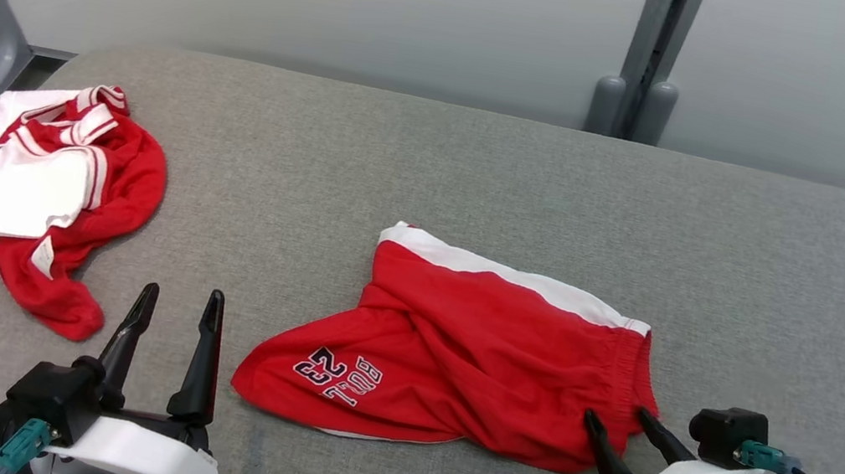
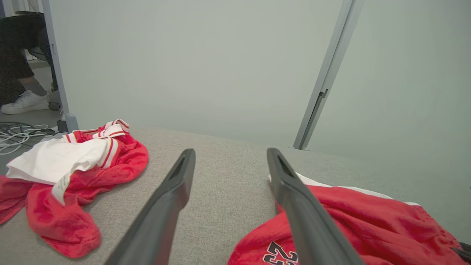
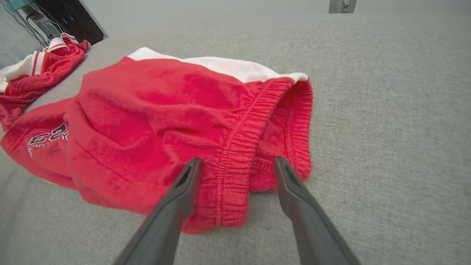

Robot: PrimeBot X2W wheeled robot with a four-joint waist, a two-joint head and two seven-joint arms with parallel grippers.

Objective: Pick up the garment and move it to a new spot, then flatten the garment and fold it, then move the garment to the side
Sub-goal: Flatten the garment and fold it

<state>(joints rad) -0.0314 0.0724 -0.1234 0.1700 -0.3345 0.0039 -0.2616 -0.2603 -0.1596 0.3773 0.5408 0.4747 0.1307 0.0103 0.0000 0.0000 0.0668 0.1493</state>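
**Right gripper (image 1: 615, 413) set wide at the waistband of the red shorts (image 1: 473, 347)**

Head view: the red shorts lie crumpled at the middle of the grey table (image 1: 484, 170). Their white band runs along the far edge, the printed leg (image 1: 333, 375) points to the near left, and the elastic waistband (image 1: 627, 363) is at the right. Right gripper sits at the near right corner of that waistband, fingers spread, nothing held. Left gripper (image 1: 183, 292) stands at the near left, equally wide and empty, apart from the shorts. A second red-and-white garment (image 1: 46, 203) lies further left.

Left wrist view: both fingers are spread over bare table, with the printed leg just to their right.

Right wrist view: the waistband's near corner lies between the two fingers. Whether the tips press the cloth cannot be told.

Assessment: the step in hand appears to be a short regrasp at the waistband to spread the shorts. Recommended: keep the tips low and close across the thick elastic so both layers are taken, not a loose fold of thin cloth. Pull gently, as the crumpled leg will likely drag.
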